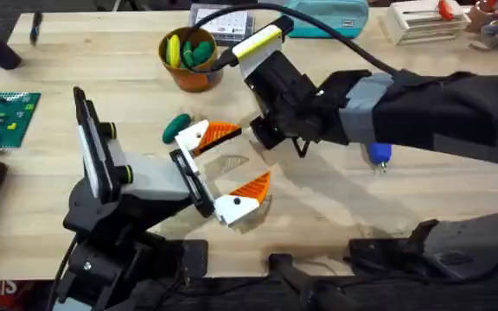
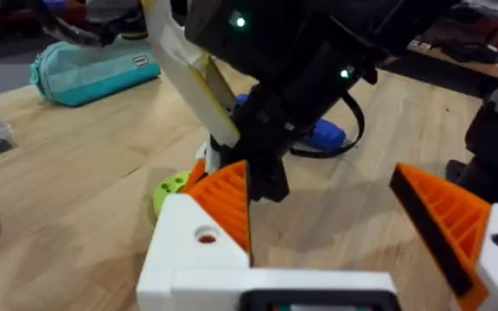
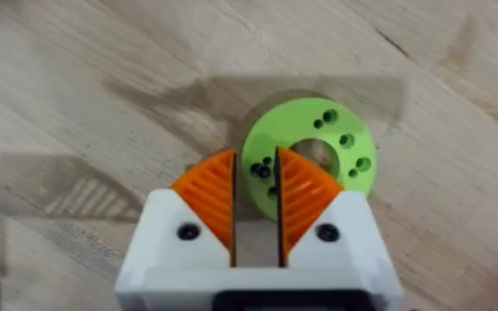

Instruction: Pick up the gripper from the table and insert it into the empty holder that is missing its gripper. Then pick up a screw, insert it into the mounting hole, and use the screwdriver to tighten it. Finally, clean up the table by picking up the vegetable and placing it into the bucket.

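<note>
Right end effector (image 3: 256, 186) nips screw on green disc (image 3: 314, 151)

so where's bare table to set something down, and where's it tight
Bare wood lies along the far left edge, between the green board and the bucket, and at the right, beyond the screwdriver under the right arm. It is crowded mid-table: the left gripper, open, the right gripper at the green disc, and the dark-green vegetable.
</note>
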`<state>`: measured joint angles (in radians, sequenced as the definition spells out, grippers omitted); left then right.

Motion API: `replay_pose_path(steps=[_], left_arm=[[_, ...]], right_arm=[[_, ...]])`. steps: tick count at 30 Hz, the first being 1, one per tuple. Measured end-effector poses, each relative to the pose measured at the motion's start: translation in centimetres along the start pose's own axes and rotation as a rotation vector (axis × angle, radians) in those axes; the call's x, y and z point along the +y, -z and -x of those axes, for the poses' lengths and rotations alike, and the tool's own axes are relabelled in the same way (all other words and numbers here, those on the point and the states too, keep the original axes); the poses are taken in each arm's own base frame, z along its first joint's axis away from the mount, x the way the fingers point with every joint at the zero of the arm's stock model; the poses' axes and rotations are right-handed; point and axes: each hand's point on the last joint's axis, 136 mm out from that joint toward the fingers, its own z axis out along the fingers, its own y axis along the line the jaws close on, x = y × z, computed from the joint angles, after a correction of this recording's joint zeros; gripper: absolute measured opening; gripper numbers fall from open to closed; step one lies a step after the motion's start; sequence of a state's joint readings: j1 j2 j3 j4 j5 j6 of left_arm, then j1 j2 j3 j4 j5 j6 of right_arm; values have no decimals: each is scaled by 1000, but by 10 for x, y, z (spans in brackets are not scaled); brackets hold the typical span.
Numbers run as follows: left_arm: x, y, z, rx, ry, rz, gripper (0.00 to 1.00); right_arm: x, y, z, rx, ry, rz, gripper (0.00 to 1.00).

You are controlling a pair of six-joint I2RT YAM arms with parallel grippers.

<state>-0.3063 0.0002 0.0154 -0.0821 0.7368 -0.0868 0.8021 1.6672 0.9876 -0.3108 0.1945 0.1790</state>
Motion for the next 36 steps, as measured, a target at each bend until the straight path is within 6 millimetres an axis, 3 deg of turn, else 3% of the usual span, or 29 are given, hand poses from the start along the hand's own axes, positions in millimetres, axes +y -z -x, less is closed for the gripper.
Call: replay_pose_path(steps=[21, 30, 36], left_arm=[[0, 0, 0, 0, 0, 0, 986], [0, 0, 0, 0, 0, 0, 986], [0, 0, 0, 0, 0, 0, 986]], right_arm=[[-1, 2, -2, 20, 4, -4, 146], [0, 3, 0, 16, 4, -2, 16], [0, 3, 0, 15, 4, -2, 10]])
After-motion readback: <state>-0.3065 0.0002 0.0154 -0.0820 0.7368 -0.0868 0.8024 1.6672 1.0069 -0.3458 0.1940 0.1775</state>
